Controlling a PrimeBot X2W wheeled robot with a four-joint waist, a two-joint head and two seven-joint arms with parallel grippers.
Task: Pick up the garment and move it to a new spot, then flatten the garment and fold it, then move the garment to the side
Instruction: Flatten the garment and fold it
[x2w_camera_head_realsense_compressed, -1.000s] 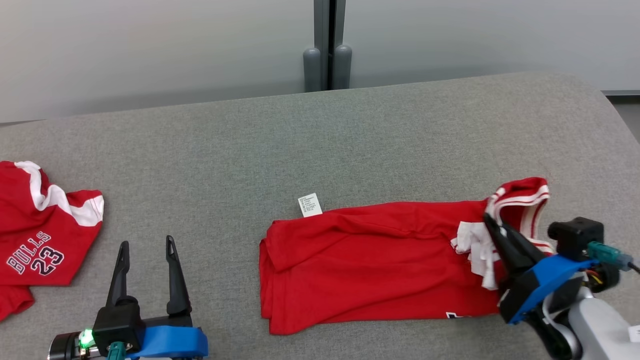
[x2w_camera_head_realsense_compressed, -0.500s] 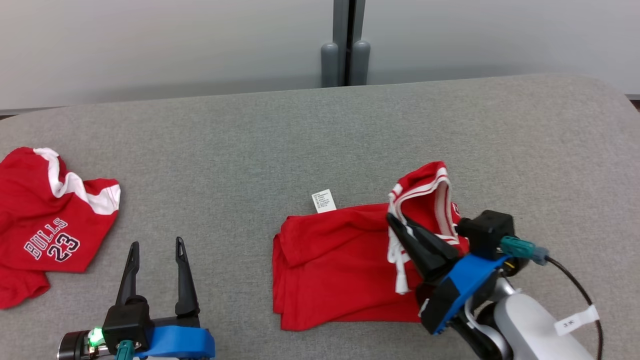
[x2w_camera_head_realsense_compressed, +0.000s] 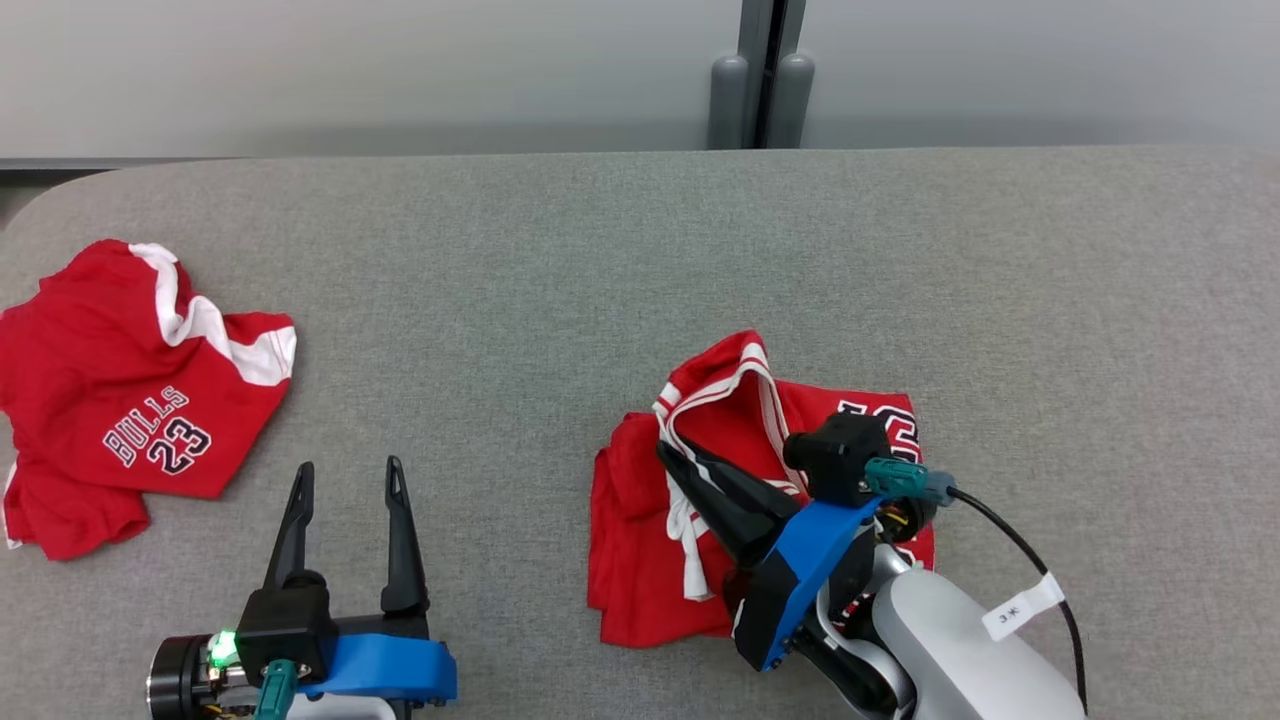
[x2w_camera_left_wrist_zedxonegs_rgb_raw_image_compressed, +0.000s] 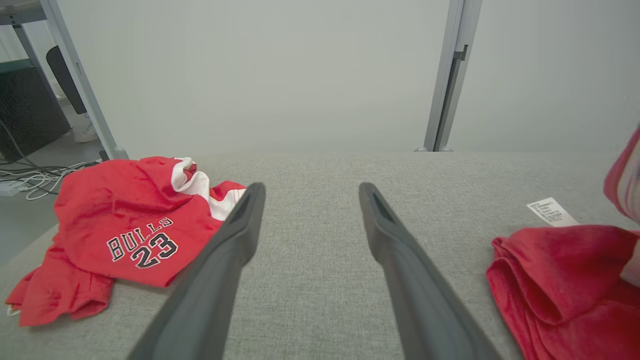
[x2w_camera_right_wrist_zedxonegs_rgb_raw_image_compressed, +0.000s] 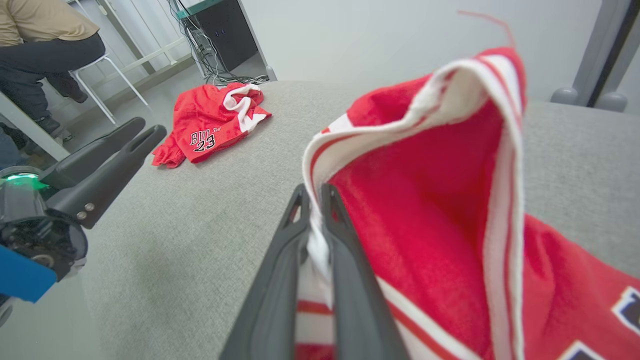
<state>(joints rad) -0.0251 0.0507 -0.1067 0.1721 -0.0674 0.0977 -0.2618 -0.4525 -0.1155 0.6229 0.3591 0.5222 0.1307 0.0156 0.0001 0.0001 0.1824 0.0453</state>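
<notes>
Garment (x2w_camera_head_realsense_compressed: 640, 545) lies near mid-worktop (x2w_camera_head_realsense_compressed: 600, 250), its striped edge (x2w_camera_head_realsense_compressed: 705, 383) pinched in the right tool (x2w_camera_head_realsense_compressed: 664, 450) and held over the body, seemingly to fold it, while the spread left tool (x2w_camera_head_realsense_compressed: 348, 468) hovers well apart, empty.

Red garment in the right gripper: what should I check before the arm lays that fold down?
1. Right gripper shut on the white striped trim of the garment: ok.
2. Lifted end hangs over the garment's lower layer: ok.
3. Fold edges lined up: cannot tell, the right arm hides the near side.
4. Left gripper open and apart from the garment: ok.
5. Second jersey lies well apart from the fold: ok.
</notes>
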